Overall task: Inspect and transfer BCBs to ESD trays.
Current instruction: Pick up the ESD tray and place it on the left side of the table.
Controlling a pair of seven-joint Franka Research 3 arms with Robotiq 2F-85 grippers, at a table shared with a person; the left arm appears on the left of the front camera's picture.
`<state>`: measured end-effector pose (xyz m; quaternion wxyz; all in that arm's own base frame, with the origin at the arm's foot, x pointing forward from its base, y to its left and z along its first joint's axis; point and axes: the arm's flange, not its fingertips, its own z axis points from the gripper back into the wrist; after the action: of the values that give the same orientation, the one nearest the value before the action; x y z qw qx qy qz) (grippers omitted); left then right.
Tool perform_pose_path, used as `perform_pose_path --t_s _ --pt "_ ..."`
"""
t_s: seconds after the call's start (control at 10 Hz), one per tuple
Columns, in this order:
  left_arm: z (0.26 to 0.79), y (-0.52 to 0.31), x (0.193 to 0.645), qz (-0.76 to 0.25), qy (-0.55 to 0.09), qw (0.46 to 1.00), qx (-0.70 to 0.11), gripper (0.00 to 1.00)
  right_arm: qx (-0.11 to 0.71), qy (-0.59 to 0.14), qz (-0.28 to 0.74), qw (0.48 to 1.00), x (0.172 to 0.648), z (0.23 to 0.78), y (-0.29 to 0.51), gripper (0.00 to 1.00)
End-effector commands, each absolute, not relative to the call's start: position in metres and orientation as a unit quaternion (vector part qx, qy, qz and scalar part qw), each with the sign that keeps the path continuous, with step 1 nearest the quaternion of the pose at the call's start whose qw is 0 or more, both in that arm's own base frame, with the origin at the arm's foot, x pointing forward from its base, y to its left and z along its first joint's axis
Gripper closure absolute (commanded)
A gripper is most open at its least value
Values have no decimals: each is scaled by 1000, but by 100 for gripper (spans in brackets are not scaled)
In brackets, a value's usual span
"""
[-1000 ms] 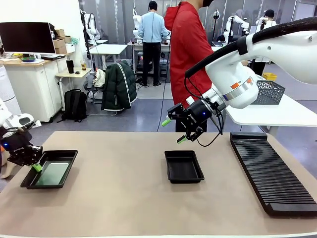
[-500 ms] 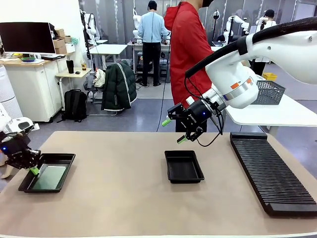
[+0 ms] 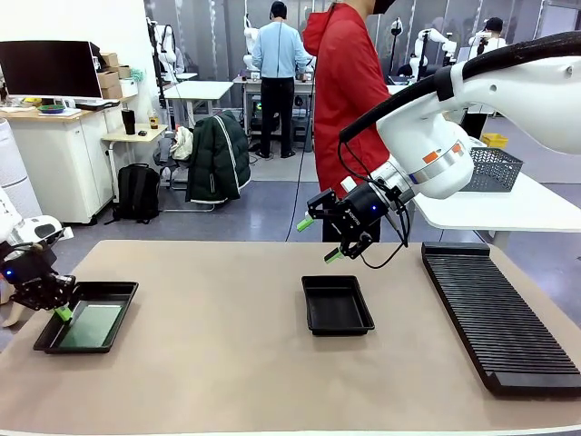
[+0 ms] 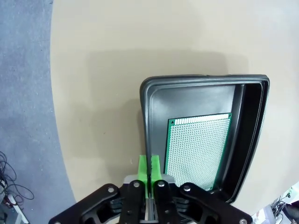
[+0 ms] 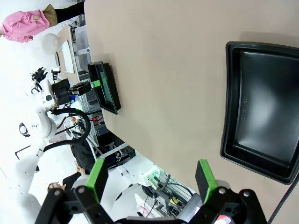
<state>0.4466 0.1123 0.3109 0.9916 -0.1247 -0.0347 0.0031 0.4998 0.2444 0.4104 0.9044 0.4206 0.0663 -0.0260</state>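
Seeing one PCB [image 4: 198, 149] flat on the floor of the left tray [image 4: 201, 79], just ahead of the left pincer [image 4: 149, 168] and a little to one side. Clenching that pincer's green pads on the tray's near rim, the wall pinched between them. Holding the right pincer [image 3: 320, 240] released in the air, pads wide apart, with the second tray [image 3: 306, 304] below it and off to one side, untouched, its black floor bare.

Resting both trays on a plain beige table [image 3: 227, 372], well apart from each other. Finding a long black ribbed rack [image 3: 495, 318] on the same table, out past the right pincer's arm side. Facing a person in a red top [image 3: 345, 82] just beyond the right pincer, at the far edge. Noting, farther back, a grey floor, a white side table with a grey mesh basket [image 3: 495, 168], a dark monitor [image 3: 50, 68], a backpack [image 3: 138, 193] and a jacket over a chair [image 3: 218, 154].

Reading the board's fine dotted grid in the left wrist view, and the strip of bare tray floor past its far edge; in the front view, just a pale sheen. Catching in the right wrist view the second tray from above and, far beyond the pads, the left tray turned sideways with the left pincer at its rim. Judging the right pincer's height over the table from the front view.
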Motion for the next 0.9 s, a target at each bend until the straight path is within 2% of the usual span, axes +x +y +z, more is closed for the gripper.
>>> perform_pose_path --t_s 0.0,0.5,0.8 --pt "314 113 445 5 -38 991 -127 97 416 69 -29 906 501 411 247 0" --pt "327 110 449 3 -13 994 -104 50 416 69 -29 906 501 411 247 0" --pt "359 107 447 -15 7 997 -76 20 416 69 -29 906 501 411 247 0"
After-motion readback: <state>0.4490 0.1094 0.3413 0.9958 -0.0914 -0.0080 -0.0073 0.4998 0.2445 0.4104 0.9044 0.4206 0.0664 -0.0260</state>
